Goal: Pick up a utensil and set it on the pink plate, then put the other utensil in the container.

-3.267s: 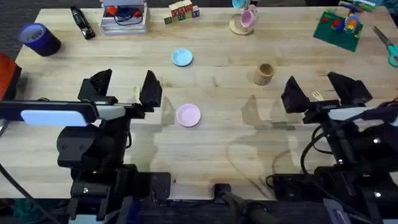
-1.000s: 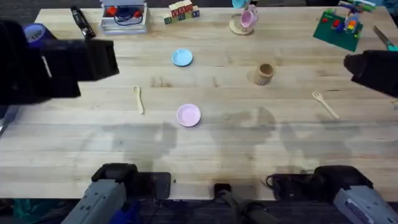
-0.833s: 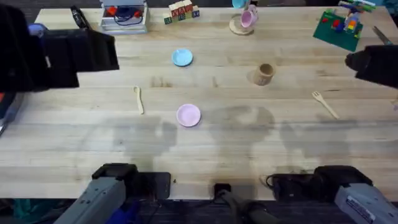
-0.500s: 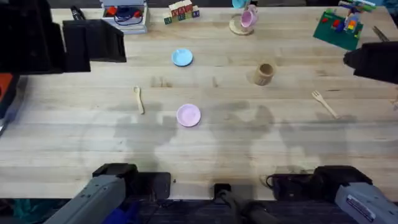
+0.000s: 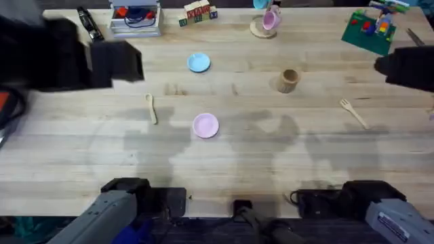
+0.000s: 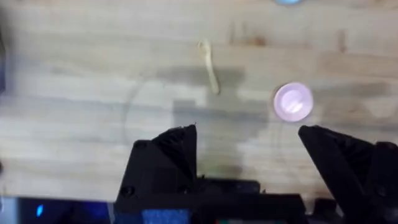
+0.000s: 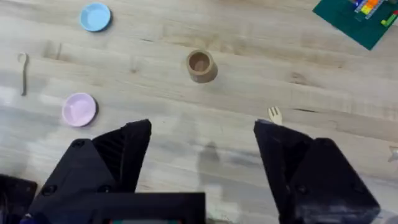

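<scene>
The wooden spoon [image 5: 150, 108] lies flat on the table, left of the pink plate [image 5: 205, 125]. The wooden fork [image 5: 354, 112] lies at the right, below and right of the tan wooden container [image 5: 287, 80], which stands upright. My left arm [image 5: 68, 57] hangs high, dark and blurred, over the table's left back part. The left gripper [image 6: 249, 149] is open and empty, high above the spoon [image 6: 209, 65] and pink plate [image 6: 293, 101]. High over the fork [image 7: 274, 114] and container [image 7: 201, 65], my right gripper [image 7: 202, 146] also stands open and empty.
A light-blue plate [image 5: 199, 62] sits behind the pink one. A pink mug [image 5: 270, 20], toy blocks [image 5: 200, 12], a green brick board [image 5: 369, 28], a purple tape roll and a black stapler [image 5: 89, 24] line the table's back edge.
Both arms have risen from low over the table to high under the camera. Over the last second the left arm drifted a little to the right; the utensils have not moved.
</scene>
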Robot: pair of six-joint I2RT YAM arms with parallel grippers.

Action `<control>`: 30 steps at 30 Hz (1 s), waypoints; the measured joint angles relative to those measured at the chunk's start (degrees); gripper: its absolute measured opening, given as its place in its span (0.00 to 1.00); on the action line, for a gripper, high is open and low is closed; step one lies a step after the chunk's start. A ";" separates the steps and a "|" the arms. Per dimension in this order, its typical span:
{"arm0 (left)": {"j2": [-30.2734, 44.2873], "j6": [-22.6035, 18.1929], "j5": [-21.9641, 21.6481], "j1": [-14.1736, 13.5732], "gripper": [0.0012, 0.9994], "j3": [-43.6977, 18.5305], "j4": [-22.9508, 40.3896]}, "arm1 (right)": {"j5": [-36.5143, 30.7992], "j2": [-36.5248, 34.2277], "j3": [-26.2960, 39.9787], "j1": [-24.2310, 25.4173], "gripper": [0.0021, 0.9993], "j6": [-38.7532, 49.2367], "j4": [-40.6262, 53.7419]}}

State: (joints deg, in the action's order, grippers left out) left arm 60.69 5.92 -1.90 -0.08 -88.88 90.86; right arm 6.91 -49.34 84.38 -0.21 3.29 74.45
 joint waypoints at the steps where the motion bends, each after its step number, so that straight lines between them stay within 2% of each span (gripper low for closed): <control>1: 0.03 0.59 -0.36 0.00 1.00 2.14 -0.53 | -0.02 0.00 0.00 0.00 1.00 0.03 0.38; 7: 1.13 3.59 -0.98 0.00 0.99 13.75 -9.08 | -0.02 0.00 0.00 0.00 1.00 0.13 1.28; 17: 1.16 4.67 -0.98 0.00 0.99 30.83 -27.15 | 0.00 0.00 0.00 0.00 1.00 0.13 1.28; 21: 3.36 4.83 -0.98 0.00 0.99 34.07 -30.68 | -0.02 0.00 0.00 0.00 1.00 0.13 1.28; 30: 14.36 4.85 -0.98 0.00 0.99 34.47 -35.05 | -0.02 0.00 0.00 0.00 1.00 0.13 1.30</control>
State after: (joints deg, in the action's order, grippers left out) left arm 75.05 10.76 -2.87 -0.08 -54.41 55.82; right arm 6.90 -49.34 84.38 -0.21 3.42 75.75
